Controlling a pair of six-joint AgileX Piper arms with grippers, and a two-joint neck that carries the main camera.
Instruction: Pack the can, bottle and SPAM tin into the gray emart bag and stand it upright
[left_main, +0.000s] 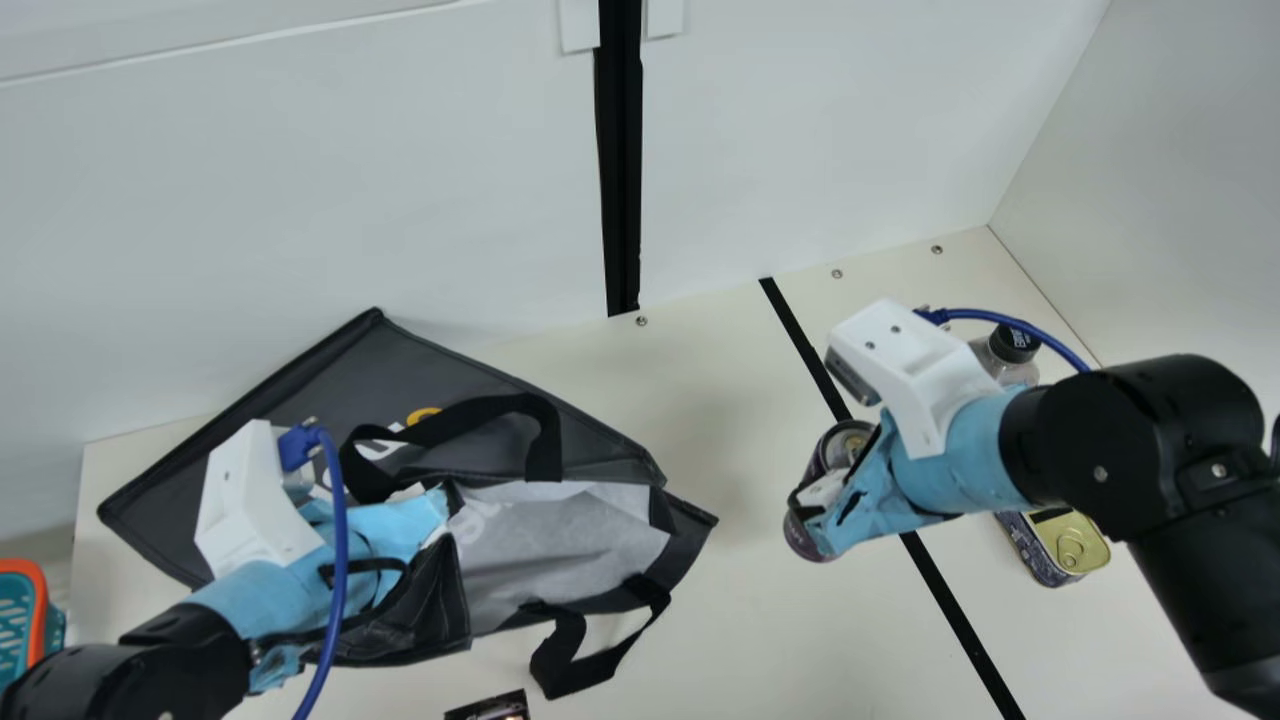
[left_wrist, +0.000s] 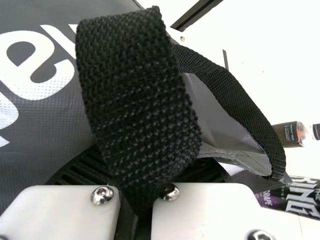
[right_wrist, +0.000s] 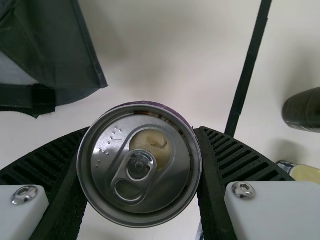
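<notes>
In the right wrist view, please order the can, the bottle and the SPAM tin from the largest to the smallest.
1. Can, closest to the camera
2. Bottle, cut by the edge
3. SPAM tin, also cut
Visible parts only.

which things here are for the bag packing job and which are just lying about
For the job:
- can
- bottle
- SPAM tin
- bag

Just lying about:
- basket, left edge
- dark item, bottom edge, too cut off to name
</notes>
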